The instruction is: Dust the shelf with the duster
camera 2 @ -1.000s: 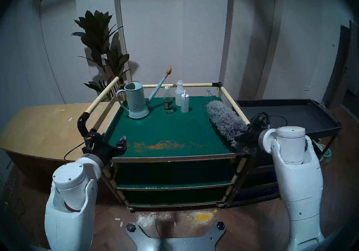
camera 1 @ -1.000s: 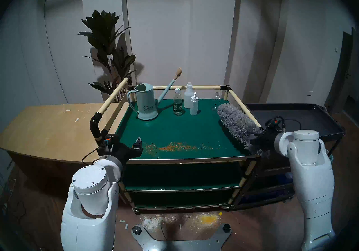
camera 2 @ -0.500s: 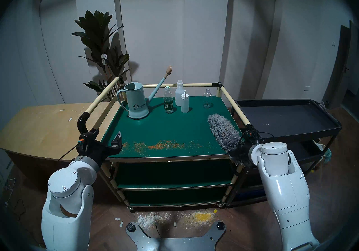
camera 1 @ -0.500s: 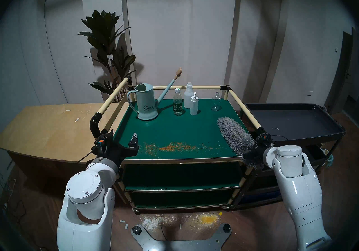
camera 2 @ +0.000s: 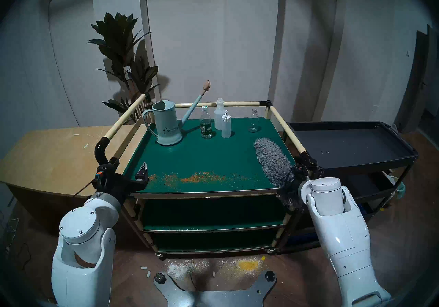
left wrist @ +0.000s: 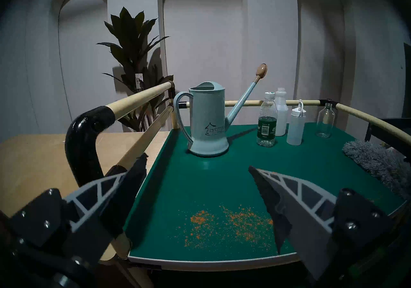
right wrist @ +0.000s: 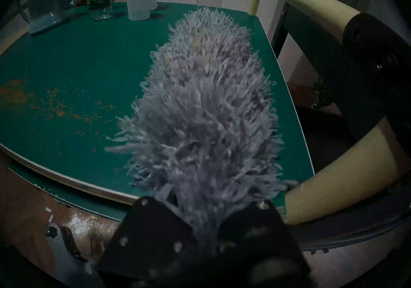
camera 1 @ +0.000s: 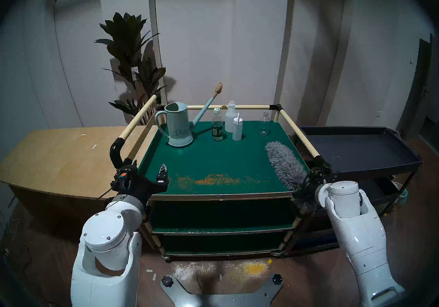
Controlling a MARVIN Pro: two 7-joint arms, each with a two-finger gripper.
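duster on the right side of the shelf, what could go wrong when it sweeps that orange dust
1. The duster lies near the right edge of the shelf; sweeping toward the front would likely push the orange dust off onto the floor, where powder already lies.
2. A stroke reaching the back could topple the glass bottle.
3. The open left tool straddles the front left corner, in a leftward sweep's way.

From my left wrist camera, the only print I can make out is "artma" in dark letters under a small house-shaped logo on the pale blue watering can; its last letters curve out of sight. The green label on the water bottle carries a barcode and characters too small to read
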